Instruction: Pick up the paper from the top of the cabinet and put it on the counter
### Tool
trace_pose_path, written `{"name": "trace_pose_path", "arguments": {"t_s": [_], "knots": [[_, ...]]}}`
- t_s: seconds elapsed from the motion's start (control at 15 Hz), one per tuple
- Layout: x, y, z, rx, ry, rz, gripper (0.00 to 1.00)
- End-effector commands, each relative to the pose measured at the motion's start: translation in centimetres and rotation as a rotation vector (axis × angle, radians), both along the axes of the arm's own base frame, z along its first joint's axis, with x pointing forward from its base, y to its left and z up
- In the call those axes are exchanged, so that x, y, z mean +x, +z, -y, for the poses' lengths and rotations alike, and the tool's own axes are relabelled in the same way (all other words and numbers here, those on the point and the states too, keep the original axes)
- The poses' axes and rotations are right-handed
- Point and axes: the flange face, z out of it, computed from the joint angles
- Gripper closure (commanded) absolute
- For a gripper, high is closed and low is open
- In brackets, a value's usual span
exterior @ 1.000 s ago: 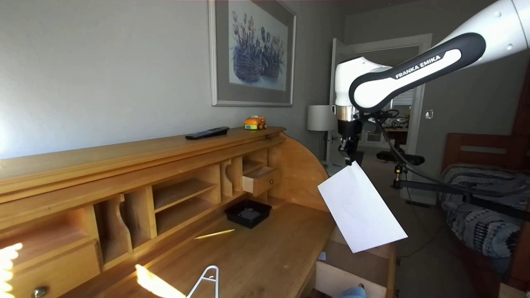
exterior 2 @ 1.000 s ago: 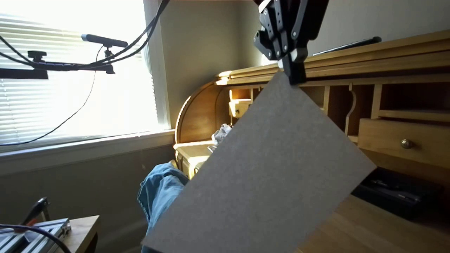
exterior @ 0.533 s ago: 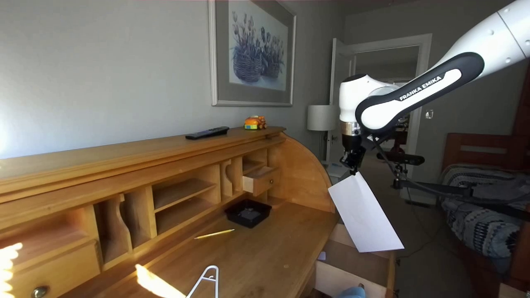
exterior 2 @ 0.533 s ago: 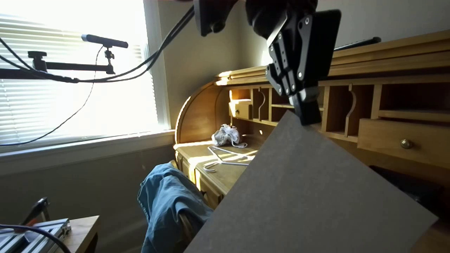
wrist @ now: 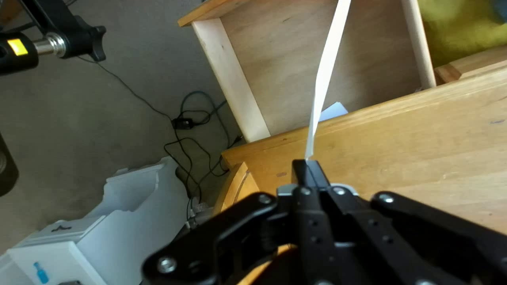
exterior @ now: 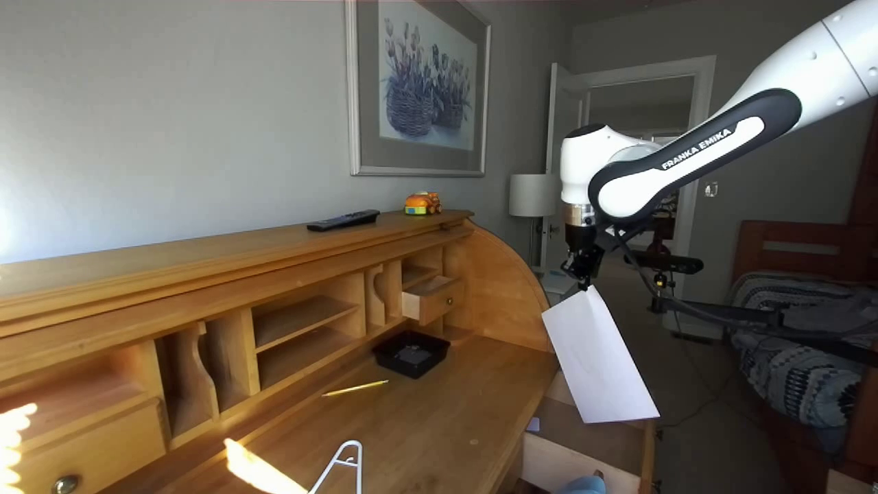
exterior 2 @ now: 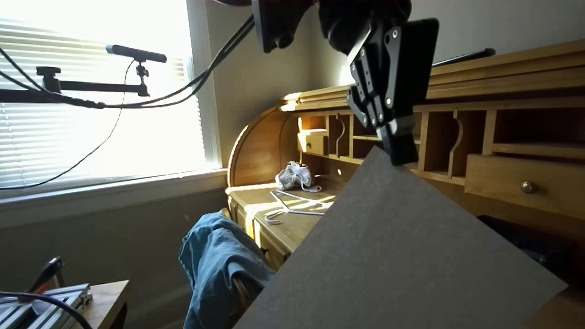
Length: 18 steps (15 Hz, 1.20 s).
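Observation:
My gripper [exterior: 584, 283] is shut on one corner of the white paper [exterior: 598, 360]. The paper hangs down tilted beyond the far right edge of the wooden cabinet [exterior: 206, 255], over an open drawer. In an exterior view the paper [exterior 2: 402, 256] looks grey and covers much of the desk surface, below the gripper [exterior 2: 396, 157]. In the wrist view the paper [wrist: 326, 67] shows edge-on as a thin strip from the closed fingertips [wrist: 310, 161], with the cabinet's lower work surface [wrist: 396, 158] underneath. That surface [exterior: 439, 439], possibly the counter, lies right of the paper.
A black tray [exterior: 411, 353], a yellow pencil [exterior: 355, 388] and a white hanger [exterior: 346, 460] lie on the work surface. A remote [exterior: 344, 220] and toy truck [exterior: 423, 203] sit on top. An open drawer [wrist: 317, 59] juts out. A chair holds blue cloth [exterior 2: 224, 256].
Over the last second my gripper has moved lower, carrying the paper down with it. In the last half second it has barely moved, and the paper's lower end has swung slightly.

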Motion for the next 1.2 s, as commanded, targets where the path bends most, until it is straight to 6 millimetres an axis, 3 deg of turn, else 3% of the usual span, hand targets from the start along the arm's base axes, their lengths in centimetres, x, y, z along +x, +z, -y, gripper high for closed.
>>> {"name": "trace_pose_path", "arguments": {"t_s": [0.0, 0.2, 0.47, 0.87, 1.07, 1.13], "knots": [[1.1, -1.2, -0.7, -0.087, -0.033, 0.125, 1.0], [1.1, -2.5, 0.3, -0.11, -0.147, 0.198, 1.0], [-1.0, -5.1, 2.5, -0.102, -0.264, 0.182, 1.0], [-5.6, -10.4, 6.0, -0.086, -0.235, 0.084, 1.0], [-6.6, -12.6, 7.4, -0.133, -0.249, 0.063, 1.0], [-6.5, -12.4, 7.5, -0.124, -0.27, 0.077, 1.0]]}}
